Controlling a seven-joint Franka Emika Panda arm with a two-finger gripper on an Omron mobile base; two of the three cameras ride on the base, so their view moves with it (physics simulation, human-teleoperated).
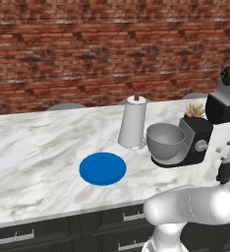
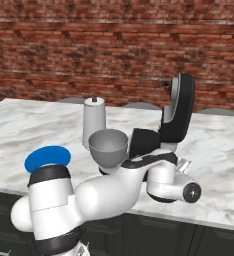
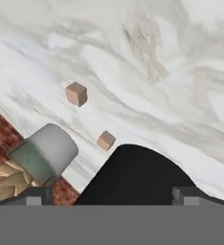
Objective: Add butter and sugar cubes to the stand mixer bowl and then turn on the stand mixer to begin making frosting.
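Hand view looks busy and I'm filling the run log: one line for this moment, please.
gripper: open, holding nothing | two sugar cubes on counter | stand mixer head tilted up | stand mixer bowl looks empty

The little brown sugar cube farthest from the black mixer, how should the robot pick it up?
Grab the sugar cube by two opposite flat sides, coming straight down from above. It sits flat on the marble counter with bare space all round, apart from the second cube. The open end effector looks wide enough to straddle it.
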